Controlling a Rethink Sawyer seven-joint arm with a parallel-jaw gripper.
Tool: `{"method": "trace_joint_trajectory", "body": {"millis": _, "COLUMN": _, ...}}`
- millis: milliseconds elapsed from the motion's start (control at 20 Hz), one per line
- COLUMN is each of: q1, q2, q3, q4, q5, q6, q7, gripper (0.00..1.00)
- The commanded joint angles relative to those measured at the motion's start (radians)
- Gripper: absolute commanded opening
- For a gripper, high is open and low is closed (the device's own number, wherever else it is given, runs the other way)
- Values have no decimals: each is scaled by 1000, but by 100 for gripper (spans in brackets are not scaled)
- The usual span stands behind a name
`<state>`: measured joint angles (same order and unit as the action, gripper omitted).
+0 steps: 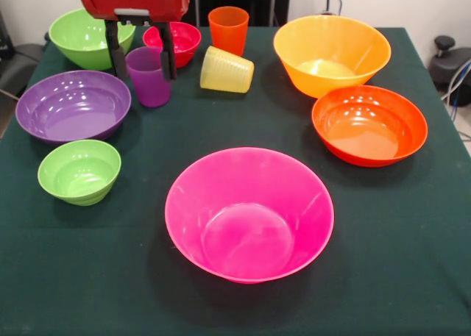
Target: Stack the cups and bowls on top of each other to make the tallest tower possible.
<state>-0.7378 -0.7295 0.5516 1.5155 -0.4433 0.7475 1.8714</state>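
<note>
Seven bowls and three cups are spread singly over a dark green table [412,277]; nothing is stacked. The gripper [141,51] is spread wide around the upright purple cup [149,76], one finger on each side. The yellow cup [227,70] is seen lying on its side, the orange cup [228,29] upright behind it. The large pink bowl [249,215] is nearest.

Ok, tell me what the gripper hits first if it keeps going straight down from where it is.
The gripper points down with its open fingers on either side of the purple cup. Going down, it would probably slide around the cup and meet the table; depth is uncertain from one view.
</note>
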Motion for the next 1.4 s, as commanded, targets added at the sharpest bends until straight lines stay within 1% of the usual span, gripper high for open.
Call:
{"method": "trace_joint_trajectory", "body": {"millis": 50, "q1": 46, "q2": 39, "q3": -58, "q4": 36, "q5": -29, "q6": 27, "q7": 17, "gripper": 100}}
{"method": "trace_joint_trajectory", "body": {"millis": 200, "q1": 44, "q2": -15, "q3": -61, "q4": 98, "q5": -3, "q6": 29, "q7": 41, "gripper": 100}}
{"method": "trace_joint_trajectory", "body": {"millis": 300, "q1": 38, "q2": -24, "q3": -59, "q4": 119, "q5": 1, "q6": 16, "q7": 40, "gripper": 100}}
{"method": "trace_joint_trajectory", "body": {"millis": 550, "q1": 23, "q2": -30, "q3": -49, "q4": 136, "q5": 9, "q6": -4, "q7": 30, "gripper": 100}}
{"method": "trace_joint_trajectory", "body": {"millis": 750, "q1": 11, "q2": -53, "q3": -39, "q4": 136, "q5": 23, "q6": 32, "q7": -4, "gripper": 100}}
{"method": "trace_joint_trajectory", "body": {"millis": 950, "q1": 13, "q2": -42, "q3": -42, "q4": 131, "q5": 15, "q6": 34, "q7": -17, "gripper": 100}}
{"method": "trace_joint_trajectory", "body": {"millis": 1050, "q1": 20, "q2": -24, "q3": -45, "q4": 124, "q5": 4, "q6": 13, "q7": -9, "gripper": 100}}
{"method": "trace_joint_trajectory", "body": {"millis": 1400, "q1": 36, "q2": -30, "q3": -61, "q4": 144, "q5": -6, "q6": -10, "q7": 23, "gripper": 100}}
